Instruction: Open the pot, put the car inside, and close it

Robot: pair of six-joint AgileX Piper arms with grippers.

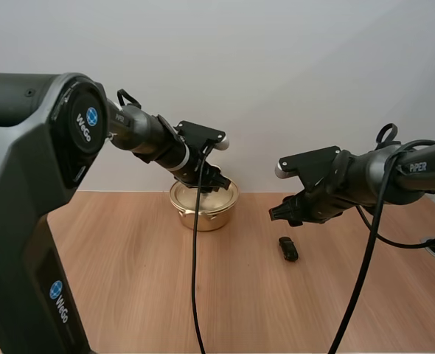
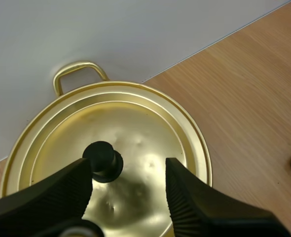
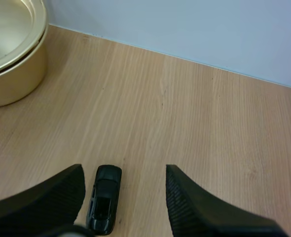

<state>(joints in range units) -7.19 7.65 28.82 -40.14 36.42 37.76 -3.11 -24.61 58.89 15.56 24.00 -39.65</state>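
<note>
The gold pot (image 1: 203, 206) stands at the back of the table with its lid (image 2: 135, 128) on. My left gripper (image 1: 214, 181) hovers just above the lid, open; in the left wrist view the black knob (image 2: 103, 160) sits close to one finger, and nothing is pinched in the left gripper (image 2: 128, 170). The small black toy car (image 1: 288, 248) lies on the table to the right of the pot. Above it my right gripper (image 1: 282, 214) is open. In the right wrist view the car (image 3: 104, 198) lies between the spread fingers of the right gripper (image 3: 124, 175), nearer one of them.
The wooden table (image 1: 129, 280) meets a plain white wall right behind the pot. A loop handle (image 2: 79, 74) on the pot points toward the wall. The pot's side (image 3: 15, 64) is some way from the car.
</note>
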